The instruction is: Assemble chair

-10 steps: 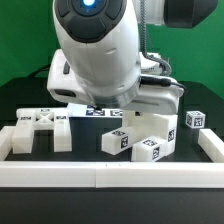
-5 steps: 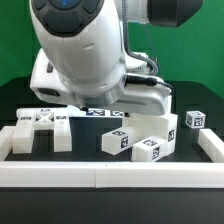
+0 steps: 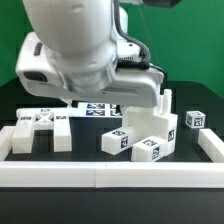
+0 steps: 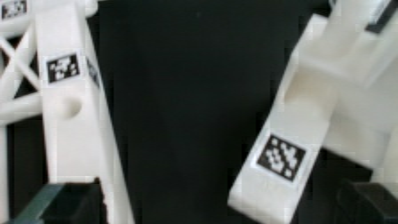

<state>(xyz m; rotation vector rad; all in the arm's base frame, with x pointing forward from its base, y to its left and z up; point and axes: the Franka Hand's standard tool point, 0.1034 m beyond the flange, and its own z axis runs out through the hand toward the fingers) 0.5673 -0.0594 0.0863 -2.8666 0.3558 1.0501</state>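
The chair lies as loose white tagged parts on the black table. A cross-braced frame point(image 3: 40, 118) and a short block point(image 3: 60, 136) sit at the exterior view's left. A cluster of blocks point(image 3: 140, 136) with an upright post point(image 3: 166, 102) stands right of centre, and a small cube point(image 3: 195, 120) lies further right. The arm's white body hides my gripper there. In the wrist view my gripper point(image 4: 214, 205) is open, its dark fingertips point(image 4: 59, 202) far apart. Below it lie the braced frame point(image 4: 45, 75) and a tagged post point(image 4: 311, 120), with black table between them. Nothing is held.
A long low white border rail point(image 3: 110, 176) runs along the front and turns up both sides. The marker board point(image 3: 98, 111) lies flat behind the parts, partly under the arm. The arm's bulk fills the upper half of the exterior view.
The arm has swung toward the exterior view's left, uncovering the upright post on the block cluster. The parts on the table have not moved.
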